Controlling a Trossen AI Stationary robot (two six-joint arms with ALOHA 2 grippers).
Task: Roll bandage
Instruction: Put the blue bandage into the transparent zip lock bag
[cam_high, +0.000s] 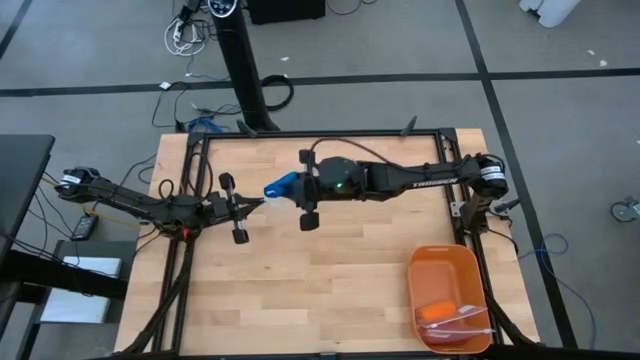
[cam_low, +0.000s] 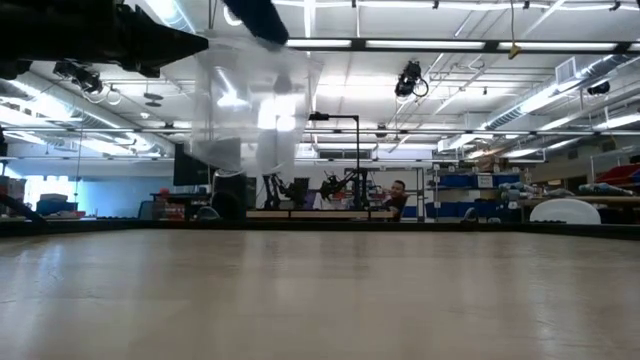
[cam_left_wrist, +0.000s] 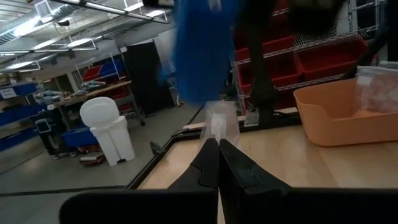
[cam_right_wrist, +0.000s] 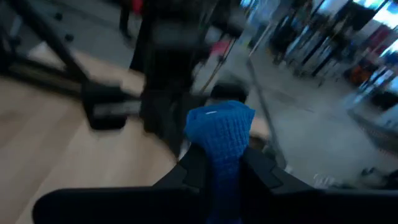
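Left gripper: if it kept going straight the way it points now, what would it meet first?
Probably the blue bandage held by the right gripper. The left gripper, shut on a clear plastic bag, points at it; depth is unclear.

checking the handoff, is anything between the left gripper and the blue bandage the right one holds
Yes: a clear plastic bag. The left gripper is shut on the bag's edge, and the blue bandage, clamped in the right gripper, sits at the bag's far side, both held up above the table.
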